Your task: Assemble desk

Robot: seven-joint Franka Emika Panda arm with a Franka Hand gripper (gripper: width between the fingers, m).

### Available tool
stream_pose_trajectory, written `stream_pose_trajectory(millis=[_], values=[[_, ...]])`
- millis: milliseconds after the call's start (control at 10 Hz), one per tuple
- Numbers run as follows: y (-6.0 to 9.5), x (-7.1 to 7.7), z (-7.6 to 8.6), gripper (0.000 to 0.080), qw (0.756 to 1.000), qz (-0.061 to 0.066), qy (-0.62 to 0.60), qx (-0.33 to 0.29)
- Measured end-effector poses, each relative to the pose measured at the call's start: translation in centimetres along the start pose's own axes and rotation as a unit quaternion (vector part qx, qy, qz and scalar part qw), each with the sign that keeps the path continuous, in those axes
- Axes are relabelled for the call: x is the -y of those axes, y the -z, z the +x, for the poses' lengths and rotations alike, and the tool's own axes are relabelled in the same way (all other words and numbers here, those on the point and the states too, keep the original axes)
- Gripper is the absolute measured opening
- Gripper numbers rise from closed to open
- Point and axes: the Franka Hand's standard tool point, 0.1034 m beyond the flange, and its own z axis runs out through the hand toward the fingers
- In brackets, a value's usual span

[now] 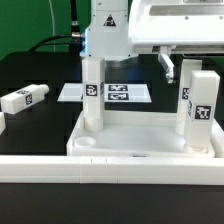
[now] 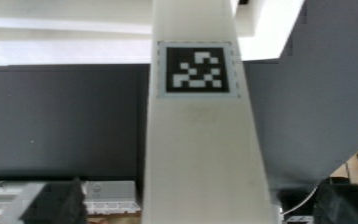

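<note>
Three upright legs (image 1: 92, 100) (image 1: 184, 112) (image 1: 204, 125) on one desk top (image 1: 135, 140); one lying leg (image 1: 25, 98) apart

White plastic on matt black.
You see the desk top (image 1: 140, 148) in smooth, faintly glossy white plastic; the table (image 1: 40, 70) under it looks matt black.

Marker board (image 1: 125, 94), blk table (image 1: 40, 68)
</note>
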Motion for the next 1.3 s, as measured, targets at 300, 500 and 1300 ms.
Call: stream_pose_trajectory(millis=[300,500,1300], values=[[1.0,0.2,1.5,0.0649,1.000,0.007,-0.004,0.016],[0.8,0.2,1.3,0.0649,1.000,0.007,-0.004,0.022],[0.2,-0.5,0.0,0.0649,0.954,0.017,-0.026,0.297]])
